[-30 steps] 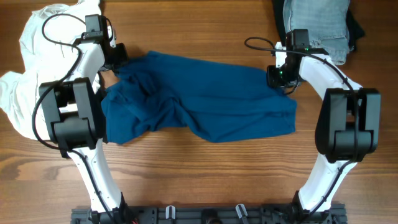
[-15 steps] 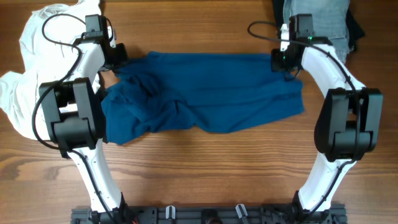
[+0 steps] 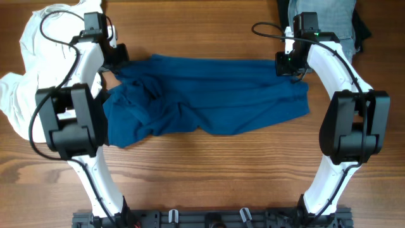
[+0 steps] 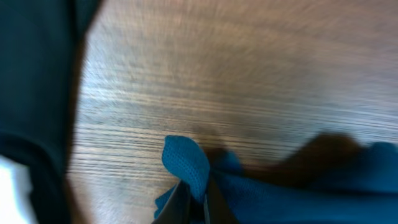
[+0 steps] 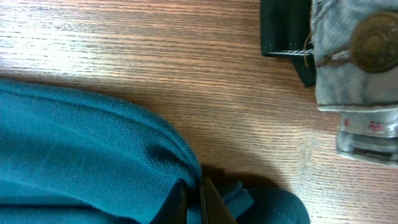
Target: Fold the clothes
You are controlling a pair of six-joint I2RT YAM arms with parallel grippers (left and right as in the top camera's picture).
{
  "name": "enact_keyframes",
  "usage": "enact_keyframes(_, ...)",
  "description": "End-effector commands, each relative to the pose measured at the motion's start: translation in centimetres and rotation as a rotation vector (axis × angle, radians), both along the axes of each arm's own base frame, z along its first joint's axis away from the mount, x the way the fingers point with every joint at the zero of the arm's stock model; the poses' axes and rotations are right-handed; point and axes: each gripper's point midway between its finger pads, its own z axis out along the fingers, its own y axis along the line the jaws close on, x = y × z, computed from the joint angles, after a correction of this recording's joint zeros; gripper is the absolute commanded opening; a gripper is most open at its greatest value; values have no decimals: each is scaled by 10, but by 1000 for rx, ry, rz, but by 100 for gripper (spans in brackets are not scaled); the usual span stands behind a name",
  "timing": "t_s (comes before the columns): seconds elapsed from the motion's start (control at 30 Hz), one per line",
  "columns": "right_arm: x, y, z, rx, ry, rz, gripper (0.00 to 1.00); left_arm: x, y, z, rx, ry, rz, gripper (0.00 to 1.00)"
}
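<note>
The dark-blue shirt [image 3: 209,98] lies crumpled and stretched across the middle of the wooden table. My left gripper [image 3: 120,58] is shut on its upper left corner; the left wrist view shows a blue fold [image 4: 186,163] pinched between the dark fingers [image 4: 179,205]. My right gripper [image 3: 286,65] is shut on the upper right corner, where the cloth [image 5: 93,149] bunches between the fingers [image 5: 211,202]. The top edge runs nearly straight between both grips. A white garment [image 3: 28,69] lies heaped at the far left.
Light-blue jeans [image 3: 323,22] sit on a dark garment [image 3: 361,28] at the back right, close to my right arm; the jeans' metal button [image 5: 375,34] shows in the right wrist view. Bare wood [image 3: 209,171] spreads in front of the shirt.
My right gripper closed on the shirt's right corner and pulled it up and outward, stretching the top edge straight. The left gripper kept its hold and barely moved.
</note>
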Motion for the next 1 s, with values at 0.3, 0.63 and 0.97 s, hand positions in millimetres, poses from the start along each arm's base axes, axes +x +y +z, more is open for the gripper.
enact_keyframes(0.3,-9,20,66,99,-61,54,4,-12,0,120,54,-187,-51,4)
enact_keyframes(0.63,-59,9,74,93,99,-40,4,-86,-27,97,-59,119,-63,4)
enact_keyframes(0.97,-86,10,49,95,210,-51,4,-124,-33,78,-99,275,-37,4)
